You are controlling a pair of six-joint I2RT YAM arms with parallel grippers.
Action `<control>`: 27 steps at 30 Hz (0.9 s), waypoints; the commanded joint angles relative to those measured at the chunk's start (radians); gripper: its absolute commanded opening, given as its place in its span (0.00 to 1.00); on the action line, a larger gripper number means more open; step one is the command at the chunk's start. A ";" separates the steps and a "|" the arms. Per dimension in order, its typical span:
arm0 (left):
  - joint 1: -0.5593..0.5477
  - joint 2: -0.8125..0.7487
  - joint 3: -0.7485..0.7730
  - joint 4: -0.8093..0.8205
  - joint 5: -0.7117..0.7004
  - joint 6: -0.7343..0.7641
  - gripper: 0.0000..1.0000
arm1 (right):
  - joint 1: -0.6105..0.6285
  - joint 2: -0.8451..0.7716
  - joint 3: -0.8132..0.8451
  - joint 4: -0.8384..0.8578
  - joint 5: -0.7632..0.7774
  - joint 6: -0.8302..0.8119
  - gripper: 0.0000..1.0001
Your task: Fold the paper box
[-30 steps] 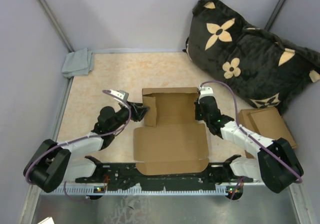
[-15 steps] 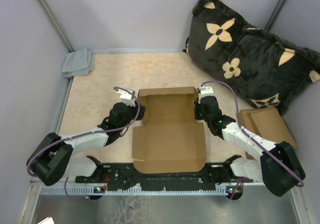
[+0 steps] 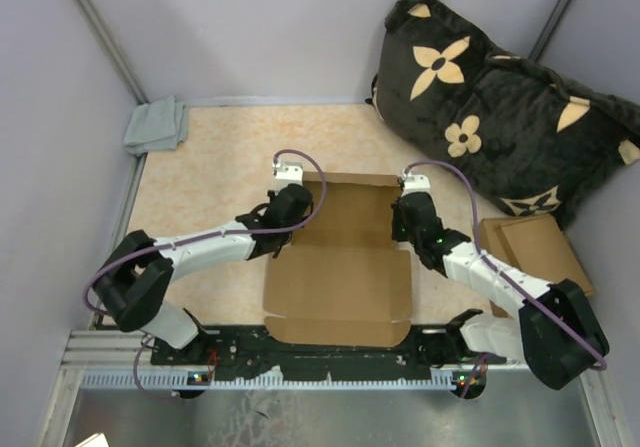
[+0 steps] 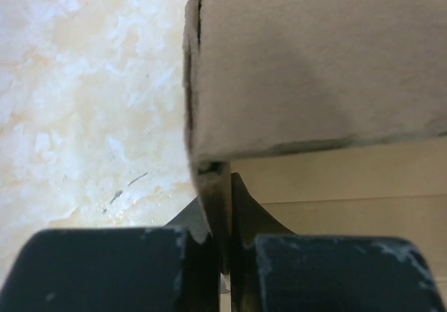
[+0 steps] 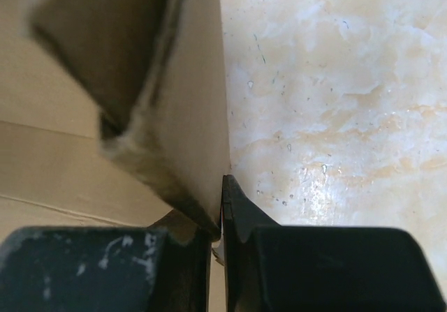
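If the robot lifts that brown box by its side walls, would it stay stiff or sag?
Probably light: the box is one thin cardboard sheet. Its flat front flap would likely droop at the crease. The thin upright walls may flex.

Left gripper and right gripper: tips buried under own wrists in top view. Plain brown cardboard mailer box: cropped by both wrist frames, near wall blurred in right wrist view. Black flower-print cushion cropped at right edge.
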 commanded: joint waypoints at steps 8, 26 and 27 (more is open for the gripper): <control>-0.080 0.174 0.197 -0.469 -0.359 -0.287 0.00 | 0.021 0.012 0.117 -0.019 -0.008 0.108 0.05; -0.091 0.003 0.064 -0.291 -0.183 -0.239 0.47 | 0.029 0.088 0.140 -0.014 0.025 0.122 0.05; -0.090 -0.002 0.065 -0.299 -0.187 -0.248 0.48 | 0.029 0.089 0.139 -0.011 0.028 0.122 0.05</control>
